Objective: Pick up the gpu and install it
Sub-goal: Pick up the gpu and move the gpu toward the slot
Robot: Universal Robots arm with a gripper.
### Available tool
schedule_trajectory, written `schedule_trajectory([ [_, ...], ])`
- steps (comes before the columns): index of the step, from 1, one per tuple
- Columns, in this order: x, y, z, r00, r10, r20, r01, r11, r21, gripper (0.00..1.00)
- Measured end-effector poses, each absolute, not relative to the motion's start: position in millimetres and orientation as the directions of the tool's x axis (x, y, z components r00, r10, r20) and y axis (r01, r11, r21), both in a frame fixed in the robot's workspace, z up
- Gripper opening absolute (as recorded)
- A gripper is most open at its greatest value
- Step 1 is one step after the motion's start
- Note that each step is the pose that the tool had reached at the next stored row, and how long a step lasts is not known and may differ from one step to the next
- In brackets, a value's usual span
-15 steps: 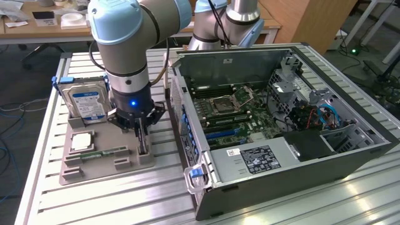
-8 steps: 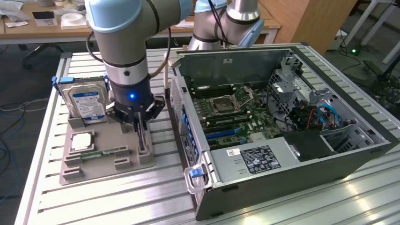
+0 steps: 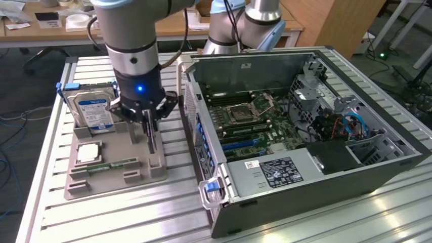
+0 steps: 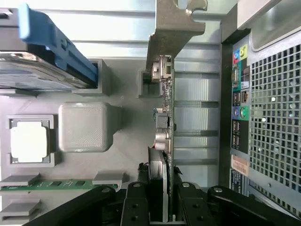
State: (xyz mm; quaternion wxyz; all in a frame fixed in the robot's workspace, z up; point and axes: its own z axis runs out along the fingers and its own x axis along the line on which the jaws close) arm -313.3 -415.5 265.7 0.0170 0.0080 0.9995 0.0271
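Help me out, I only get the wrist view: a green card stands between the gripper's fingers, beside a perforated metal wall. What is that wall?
Observer: The back of a computer case, lying with its side open; its motherboard faces up.
Operator: Anything else nearby?
Observer: A hard drive with a blue-white label stands on edge in the gray tray.
Operator: What carries the gripper?
Observer: A gray arm with a blue light glowing above the gripper.
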Motion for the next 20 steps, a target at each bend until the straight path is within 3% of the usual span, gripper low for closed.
schedule_trajectory([
  [20,-313,-415,357,-0.999,0.017,-0.034,0.015,0.998,0.055,0.27],
])
